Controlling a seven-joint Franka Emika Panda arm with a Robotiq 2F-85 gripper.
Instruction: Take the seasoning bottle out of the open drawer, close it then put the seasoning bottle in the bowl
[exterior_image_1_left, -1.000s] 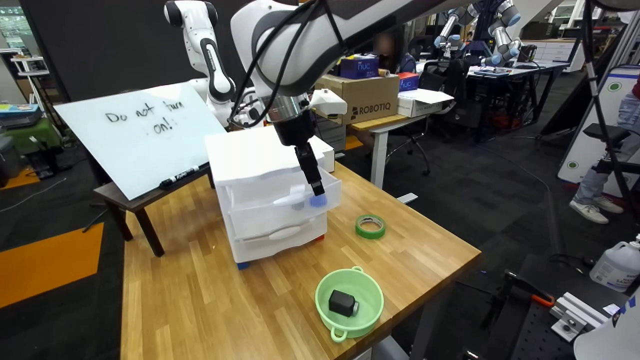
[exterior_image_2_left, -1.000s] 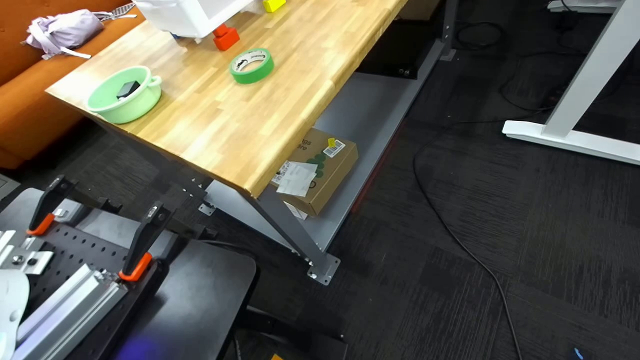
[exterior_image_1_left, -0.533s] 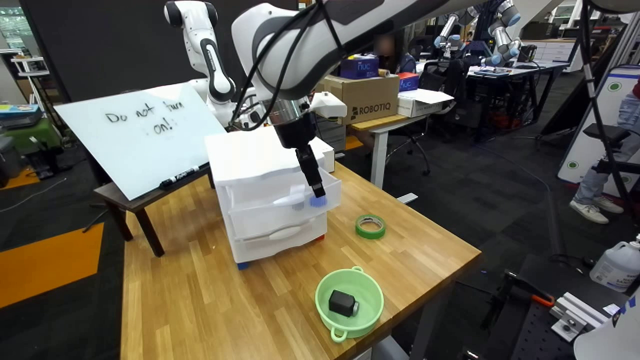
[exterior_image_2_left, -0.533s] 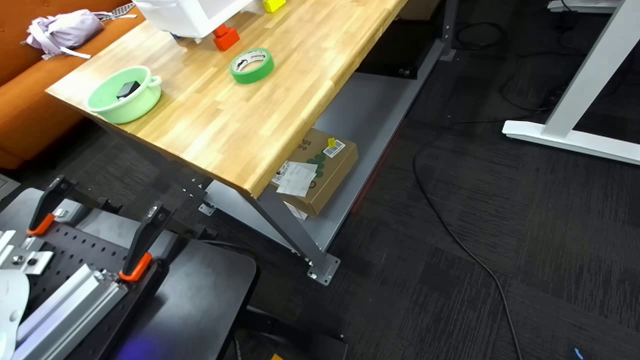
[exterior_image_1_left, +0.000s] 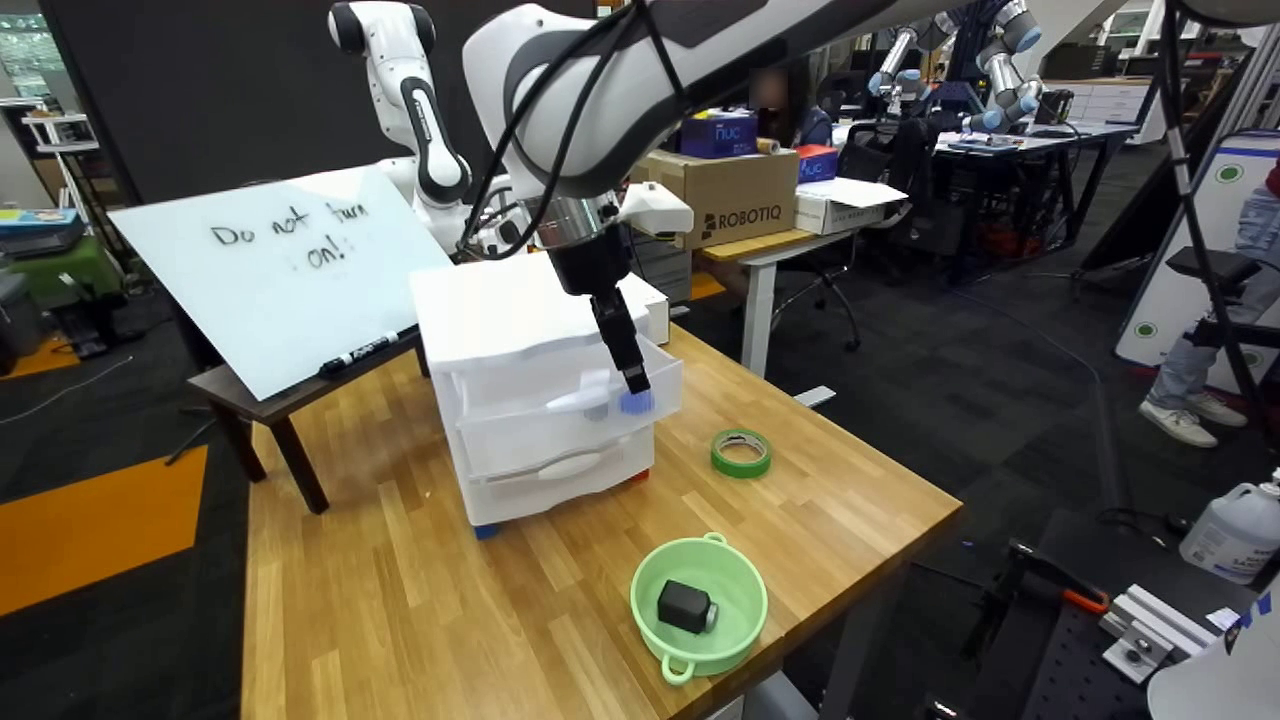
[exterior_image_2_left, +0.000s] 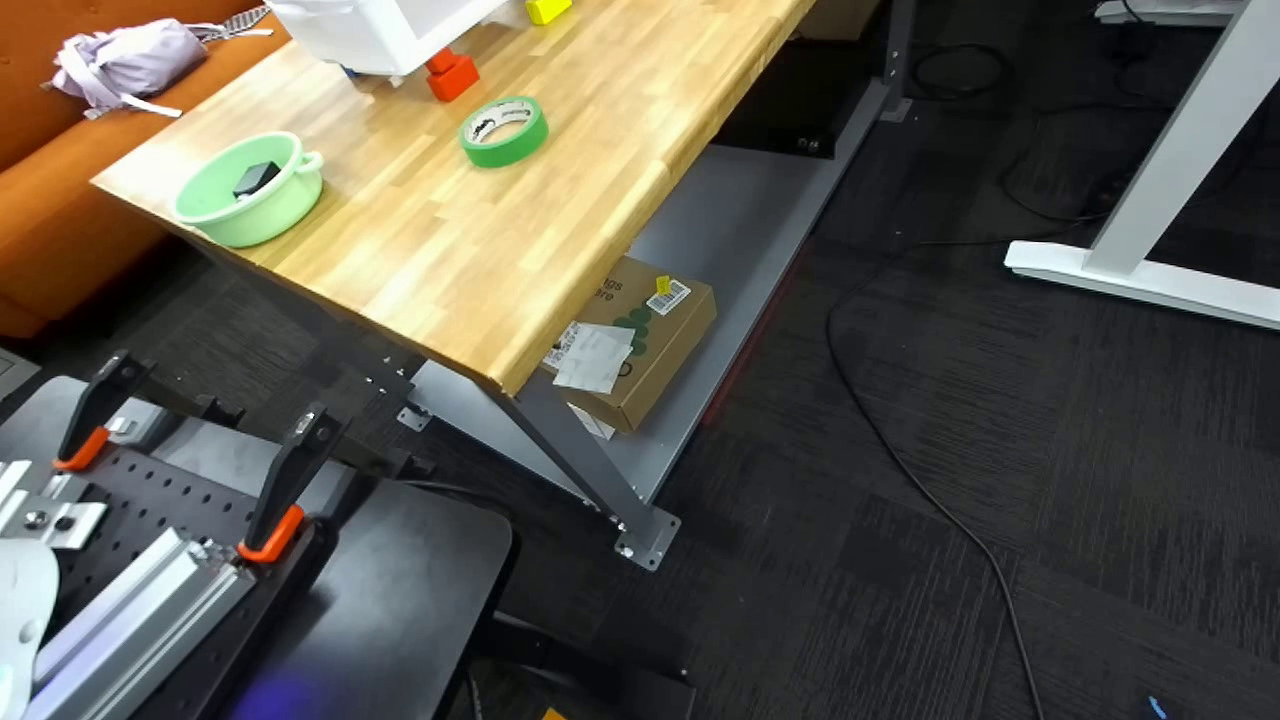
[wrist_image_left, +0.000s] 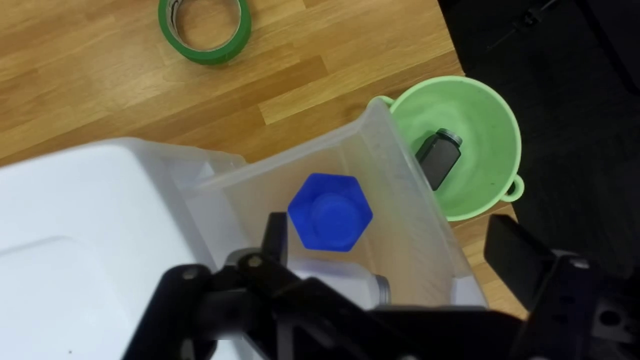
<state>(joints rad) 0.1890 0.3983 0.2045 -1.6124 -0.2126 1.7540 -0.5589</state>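
Pincer (wrist_image_left: 388, 241) almost still, pale bottle (wrist_image_left: 340, 277) part-hidden.

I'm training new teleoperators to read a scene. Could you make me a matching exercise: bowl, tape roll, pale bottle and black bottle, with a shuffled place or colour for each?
Column one
1 bowl
2 tape roll
3 pale bottle
4 black bottle

Column two
A inside the bowl
B in the open drawer
C lime green, with something in it
D lying flat on the table

Right pairs: 1-C, 2-D, 3-B, 4-A
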